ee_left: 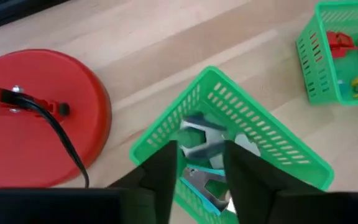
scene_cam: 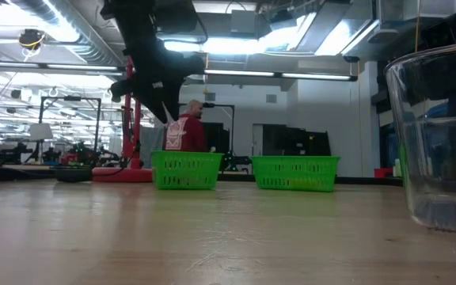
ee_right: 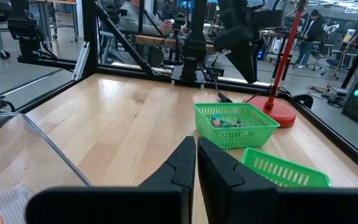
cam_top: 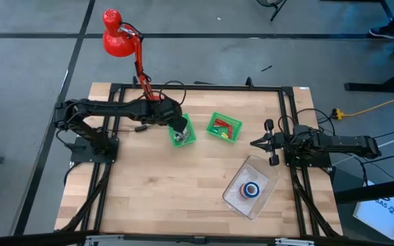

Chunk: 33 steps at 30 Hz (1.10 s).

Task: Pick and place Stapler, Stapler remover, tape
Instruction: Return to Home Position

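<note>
latticed green bin (ee_left: 272, 146) beneath parted left gripper (ee_left: 201, 158); right gripper (ee_right: 196, 146) closed.

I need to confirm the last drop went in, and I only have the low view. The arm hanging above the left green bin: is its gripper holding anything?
Observer: No. The left gripper is open and empty, directly above the left green bin.
Operator: What is in that bin? I only see its side wall.
Observer: Staple removers, grey and teal ones, lying on its bottom.
Operator: And the other arm? It is behind the clear bin in my picture.
Observer: The right gripper is shut on nothing, at the table's right side.
</note>
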Each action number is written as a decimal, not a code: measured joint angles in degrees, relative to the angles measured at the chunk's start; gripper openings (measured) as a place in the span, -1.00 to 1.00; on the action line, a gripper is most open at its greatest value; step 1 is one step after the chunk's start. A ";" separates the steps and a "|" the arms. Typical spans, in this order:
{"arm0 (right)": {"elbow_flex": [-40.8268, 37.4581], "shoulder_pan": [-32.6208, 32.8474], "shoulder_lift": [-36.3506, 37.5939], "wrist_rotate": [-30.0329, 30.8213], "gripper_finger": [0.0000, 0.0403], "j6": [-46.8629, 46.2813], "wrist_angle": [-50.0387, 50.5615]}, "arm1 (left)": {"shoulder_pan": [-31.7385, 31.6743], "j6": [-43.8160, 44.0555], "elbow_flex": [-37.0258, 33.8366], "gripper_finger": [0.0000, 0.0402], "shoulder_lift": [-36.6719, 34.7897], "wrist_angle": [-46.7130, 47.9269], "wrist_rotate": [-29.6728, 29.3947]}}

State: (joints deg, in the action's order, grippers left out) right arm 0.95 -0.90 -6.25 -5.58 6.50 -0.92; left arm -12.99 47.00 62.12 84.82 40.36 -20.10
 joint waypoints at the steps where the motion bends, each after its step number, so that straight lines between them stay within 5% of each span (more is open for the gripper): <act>1: 0.00 0.02 0.01 -0.01 -0.89 0.00 0.01 | -0.11 0.05 0.00 -0.34 -0.09 0.00 -0.25; 9: 0.00 0.00 -0.01 -0.01 -0.90 0.01 -0.01 | -0.64 3.69 0.03 0.03 -3.08 0.80 -6.95; 18: 0.01 0.02 -0.01 -0.01 -0.90 0.01 -0.01 | -0.56 5.52 -0.03 0.06 -10.52 12.60 -5.69; 22: 0.00 0.02 -0.01 0.00 -0.90 0.00 0.00 | 1.08 10.18 -4.42 0.07 -16.07 12.92 -11.27; 26: 0.01 -0.01 -0.01 0.00 -0.90 0.00 -0.01 | 3.11 2.41 -13.56 0.08 -23.83 6.57 -16.07; 33: -0.01 0.00 0.00 0.00 -0.89 0.00 0.01 | 3.17 -16.65 -30.61 0.06 -39.68 -13.32 -7.97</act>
State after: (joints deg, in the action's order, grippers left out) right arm 0.93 -0.90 -6.24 -5.59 6.50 -0.91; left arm -9.82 30.35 31.52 45.13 27.04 -28.07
